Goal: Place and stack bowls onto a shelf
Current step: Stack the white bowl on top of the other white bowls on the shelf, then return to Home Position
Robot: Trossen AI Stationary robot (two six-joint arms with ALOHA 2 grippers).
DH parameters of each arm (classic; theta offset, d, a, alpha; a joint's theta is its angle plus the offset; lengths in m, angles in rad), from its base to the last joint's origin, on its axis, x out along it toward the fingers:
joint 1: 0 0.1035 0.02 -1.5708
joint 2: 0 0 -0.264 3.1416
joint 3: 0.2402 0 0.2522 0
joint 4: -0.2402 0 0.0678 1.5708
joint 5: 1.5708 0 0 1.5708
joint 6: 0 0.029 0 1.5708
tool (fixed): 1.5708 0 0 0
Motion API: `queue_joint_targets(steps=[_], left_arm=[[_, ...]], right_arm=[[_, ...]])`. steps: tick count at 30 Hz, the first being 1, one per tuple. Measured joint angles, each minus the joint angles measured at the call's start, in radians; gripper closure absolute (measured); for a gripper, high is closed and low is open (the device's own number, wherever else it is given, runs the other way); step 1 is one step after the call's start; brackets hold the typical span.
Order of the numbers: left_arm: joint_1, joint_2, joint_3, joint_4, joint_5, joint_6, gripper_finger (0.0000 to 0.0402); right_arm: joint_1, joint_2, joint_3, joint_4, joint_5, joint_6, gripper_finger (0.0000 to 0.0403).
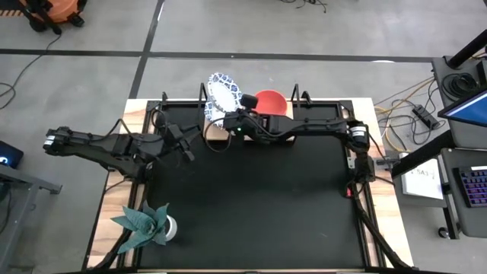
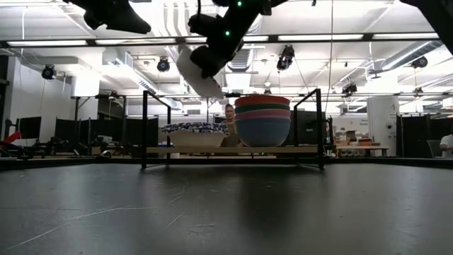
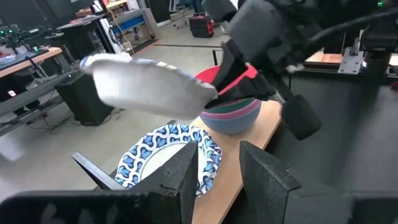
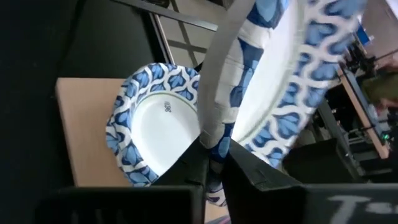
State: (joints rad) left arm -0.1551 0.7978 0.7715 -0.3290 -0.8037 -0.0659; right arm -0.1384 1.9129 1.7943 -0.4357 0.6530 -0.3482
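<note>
My right gripper (image 4: 214, 152) is shut on a white bowl with a blue-and-white patterned rim (image 4: 280, 74). It holds the bowl tilted in the air above the left part of the light-wood shelf (image 2: 304, 150). Below it a patterned bowl (image 2: 195, 134) rests on the board. Beside that bowl stands a stack of plain bowls (image 2: 262, 120), blue at the bottom and red on top. My left gripper (image 3: 217, 174) hovers open in front of the shelf's left end, touching nothing. My right gripper pinches the patterned bowl's rim (image 4: 214, 124), one finger inside the bowl and one on its outer wall. The bowl (image 2: 198, 74) is lifted clear and steeply tilted, its white underside (image 3: 149, 87) facing the table's left.
Thin black uprights (image 2: 144, 127) stand at the shelf's ends. A green star-shaped plant in a white pot (image 1: 144, 222) sits at the table's near left corner. The black tabletop (image 1: 259, 205) stretches in front of the shelf. A person (image 2: 228, 113) shows behind the shelf.
</note>
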Motion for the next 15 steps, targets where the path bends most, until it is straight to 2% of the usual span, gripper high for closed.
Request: queue_joint_targets(steps=[8,15], left_arm=[[0.000,0.006,0.000,0.000,0.000,0.004,0.0301],[0.000,0.006,0.000,0.000,0.001,0.004,0.0301]], right_arm=[[-0.026,0.050,0.000,0.000,0.000,0.035,0.0303],[-0.021,0.059,0.000,0.000,0.000,0.071,0.0289]])
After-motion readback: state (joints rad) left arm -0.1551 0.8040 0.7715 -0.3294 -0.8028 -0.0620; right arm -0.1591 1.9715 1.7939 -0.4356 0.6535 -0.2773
